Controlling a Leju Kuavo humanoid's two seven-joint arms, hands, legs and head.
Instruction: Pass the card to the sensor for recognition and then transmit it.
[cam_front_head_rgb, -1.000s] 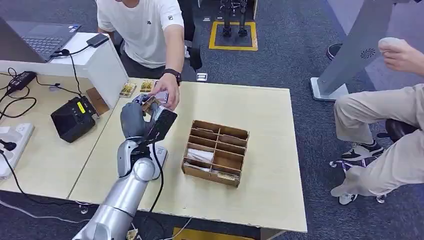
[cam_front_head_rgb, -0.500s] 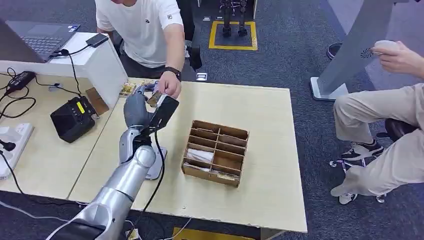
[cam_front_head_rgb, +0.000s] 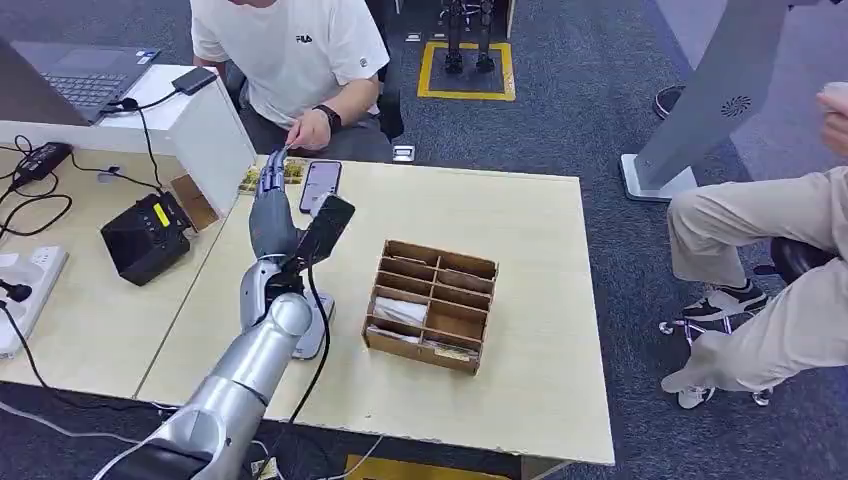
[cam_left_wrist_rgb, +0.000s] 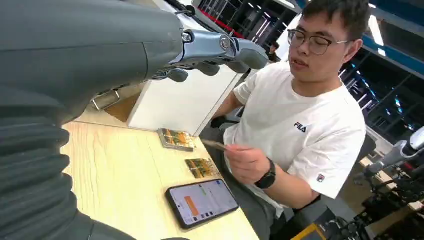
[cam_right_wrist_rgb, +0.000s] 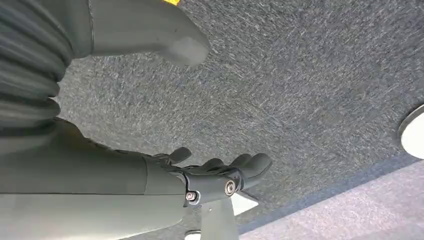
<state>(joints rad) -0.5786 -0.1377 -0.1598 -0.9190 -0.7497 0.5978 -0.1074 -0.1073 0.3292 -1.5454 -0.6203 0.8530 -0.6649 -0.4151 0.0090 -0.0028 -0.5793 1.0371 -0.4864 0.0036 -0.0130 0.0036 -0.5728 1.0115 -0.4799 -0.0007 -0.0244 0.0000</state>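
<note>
Between the seated person's fingers (cam_left_wrist_rgb: 247, 162), the card (cam_left_wrist_rgb: 214, 145) shows thin, edge-on, its face unreadable. Left hand (cam_front_head_rgb: 270, 205) hovers near it, fingers extended, holding nothing. Right hand (cam_right_wrist_rgb: 220, 172) hangs over carpet, fingers loosely spread, also unladen.

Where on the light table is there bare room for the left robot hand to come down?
Bare tabletop lies between the wooden organizer and the table's right edge, and along the near edge in front of the organizer. The far left corner is crowded: phone, card stacks and the left robot hand itself.
</note>
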